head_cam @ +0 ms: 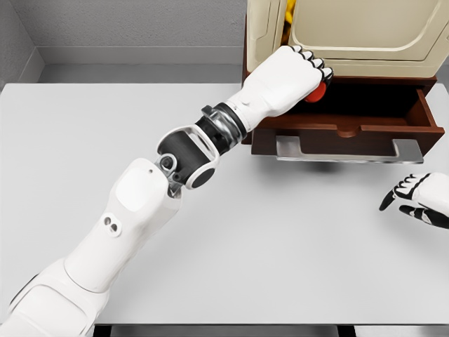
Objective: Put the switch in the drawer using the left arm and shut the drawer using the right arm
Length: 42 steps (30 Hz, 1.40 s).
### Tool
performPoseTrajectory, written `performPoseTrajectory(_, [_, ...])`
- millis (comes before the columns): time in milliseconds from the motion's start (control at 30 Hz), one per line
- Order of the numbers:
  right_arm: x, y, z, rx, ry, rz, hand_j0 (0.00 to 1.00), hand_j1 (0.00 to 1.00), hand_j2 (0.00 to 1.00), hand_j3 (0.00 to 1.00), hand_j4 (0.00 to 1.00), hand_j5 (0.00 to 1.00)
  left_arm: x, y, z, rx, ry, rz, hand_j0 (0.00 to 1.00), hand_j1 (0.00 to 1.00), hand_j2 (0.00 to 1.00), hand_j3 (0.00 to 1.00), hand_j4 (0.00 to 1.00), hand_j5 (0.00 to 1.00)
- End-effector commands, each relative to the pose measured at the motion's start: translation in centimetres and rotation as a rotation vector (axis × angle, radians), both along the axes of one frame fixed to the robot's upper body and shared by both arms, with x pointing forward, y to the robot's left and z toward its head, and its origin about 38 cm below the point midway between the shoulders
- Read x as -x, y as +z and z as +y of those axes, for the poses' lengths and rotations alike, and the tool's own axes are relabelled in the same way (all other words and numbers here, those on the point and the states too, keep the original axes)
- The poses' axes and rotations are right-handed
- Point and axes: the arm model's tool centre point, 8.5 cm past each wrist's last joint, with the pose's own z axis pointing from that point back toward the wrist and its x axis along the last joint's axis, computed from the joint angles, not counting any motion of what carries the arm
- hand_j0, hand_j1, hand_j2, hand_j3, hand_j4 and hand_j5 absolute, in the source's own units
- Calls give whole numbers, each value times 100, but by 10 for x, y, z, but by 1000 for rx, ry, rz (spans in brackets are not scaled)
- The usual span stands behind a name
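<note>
Drawer (393, 119) of dark reddish-brown wood is standing pulled open on the pale grey worktop (280, 239), its interior lying in shadow, a flat silver metal handle (349, 151) projecting from its front. Above its left part the white left hand (291, 81) is hovering, fingers (314, 64) curling tightly around a small glossy red switch (318, 92), only its rounded underside showing. The right hand (421, 199) is resting at the worktop's right edge, fingers loosely spread.

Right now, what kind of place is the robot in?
Probably a computer-made test room, not a real home: a bare white table, plain grey walls, and one brown drawer standing open.
</note>
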Motion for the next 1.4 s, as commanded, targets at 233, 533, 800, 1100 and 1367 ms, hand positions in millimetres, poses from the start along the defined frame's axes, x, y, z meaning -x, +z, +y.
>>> performPoseTrajectory(233, [0,1,0,-5,-2,1,53,53,53,53,53,53,1,0,0,2,-1,-3,57,57,57,57,57,57])
performPoseTrajectory(533, [0,1,0,-5,-2,1,53,53,53,53,53,53,3,-1,-3,-9,-6,-10,63,63,63,63,63,63])
performPoseTrajectory(800, [0,1,0,-5,-1,0,53,53,53,53,53,53,3,-3,-4,-10,-7,-7,68,68,68,68,68,68])
performPoseTrajectory(1100, [0,1,0,-5,-1,0,53,53,53,53,53,53,7,-8,-9,-25,-20,-7,69,69,69,69,69,69])
performPoseTrajectory(1367, [0,1,1,-7,0,0,53,53,53,53,53,53,9,-7,-7,-3,2,1,75,75,75,75,75,75])
